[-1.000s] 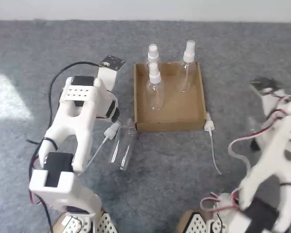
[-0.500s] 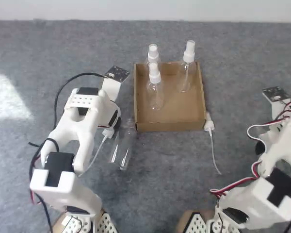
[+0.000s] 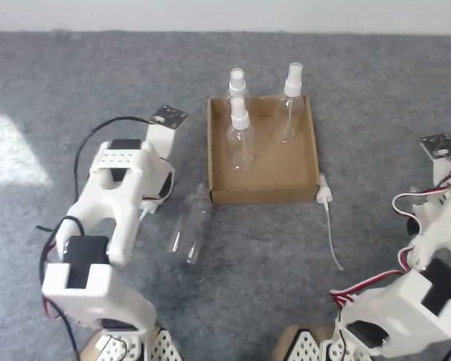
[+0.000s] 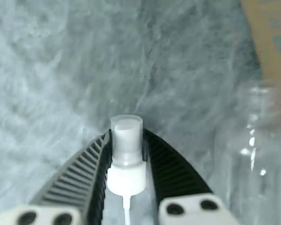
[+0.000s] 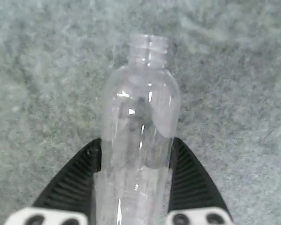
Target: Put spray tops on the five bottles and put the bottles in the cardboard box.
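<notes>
Grey fuzzy table [image 3: 286, 286] all round. Near side, left claw [image 4: 126, 136] clamps a spray top [image 4: 126, 161], right claw [image 5: 136, 143] grips an uncapped bottle [image 5: 139, 112]. Another bare bottle [image 3: 190, 226] lies by the cardboard box [image 3: 264, 179], capped bottles [image 3: 240, 139] standing inside. Pale wall [image 3: 210, 13] at the far edge.

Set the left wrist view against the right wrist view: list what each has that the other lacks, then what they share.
Left wrist view: the left gripper is clamped on a spray top, with a loose uncapped bottle and a corner of the cardboard box nearby. Right wrist view: the right gripper is clamped on a held uncapped bottle, neck pointing away. Shared: grey carpet below, and a gripper shut on its load.
</notes>
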Robot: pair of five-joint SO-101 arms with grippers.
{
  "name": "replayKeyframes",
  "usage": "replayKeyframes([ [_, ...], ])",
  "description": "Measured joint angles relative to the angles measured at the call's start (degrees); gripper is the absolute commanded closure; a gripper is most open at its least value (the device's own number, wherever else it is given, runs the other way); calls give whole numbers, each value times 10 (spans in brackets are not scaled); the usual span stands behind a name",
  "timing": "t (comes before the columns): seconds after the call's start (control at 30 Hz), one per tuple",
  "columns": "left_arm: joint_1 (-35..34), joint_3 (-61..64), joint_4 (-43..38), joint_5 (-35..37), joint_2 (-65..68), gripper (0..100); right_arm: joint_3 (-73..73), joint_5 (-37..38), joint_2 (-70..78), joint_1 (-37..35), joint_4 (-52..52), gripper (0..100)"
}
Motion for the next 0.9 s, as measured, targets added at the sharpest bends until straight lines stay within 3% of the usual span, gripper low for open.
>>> replayKeyframes([
  [0.27,-12,-47,109,14,-155,991,-18,-3,2,2,39,714],
  [0.53,-14,-40,135,77,-302,991,-73,-45,2,-38,61,710],
  [0.9,-14,-25,136,82,-315,991,-185,-35,55,-41,123,713],
])
